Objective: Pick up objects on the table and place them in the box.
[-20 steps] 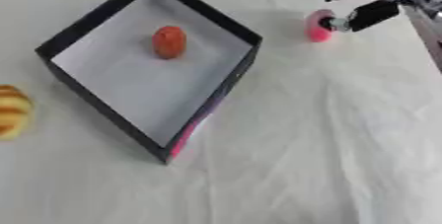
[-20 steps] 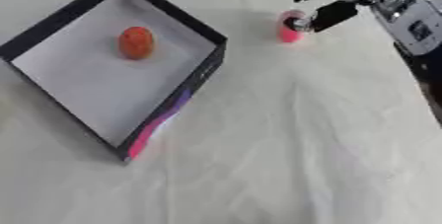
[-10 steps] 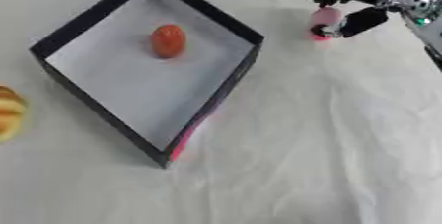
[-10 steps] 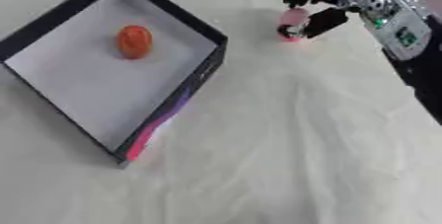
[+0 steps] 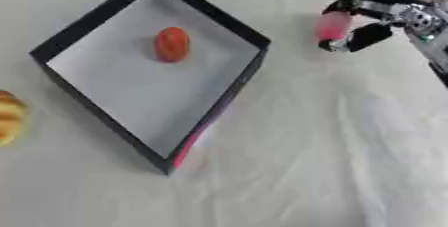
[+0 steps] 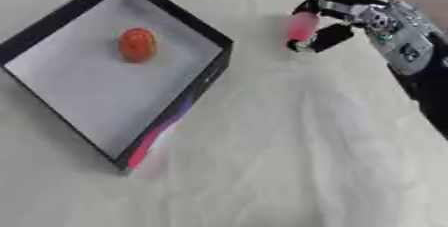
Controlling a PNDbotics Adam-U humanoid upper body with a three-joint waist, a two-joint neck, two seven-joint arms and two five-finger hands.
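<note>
Now the right robot hand (image 6: 346, 18) has its fingers and thumb curled around a small pink object (image 6: 301, 25), held roughly upright and still at the level of the tabletop (image 6: 289, 151), to the right of the box (image 5: 87, 21) and just beyond its right corner. The box's open interior lies to the left, holding one orange-red object (image 5: 171, 44); bare cloth between leaves room. A yellowish item (image 5: 7, 121) sits left of the box. The left robot hand is out of sight.

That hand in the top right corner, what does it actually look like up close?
The right hand has slim black curved fingers with silver-grey metal segments at the joints. Behind it, a boxy silver-grey wrist section with small dark marks joins a black forearm. No loose cables show. The left hand is out of view.
</note>
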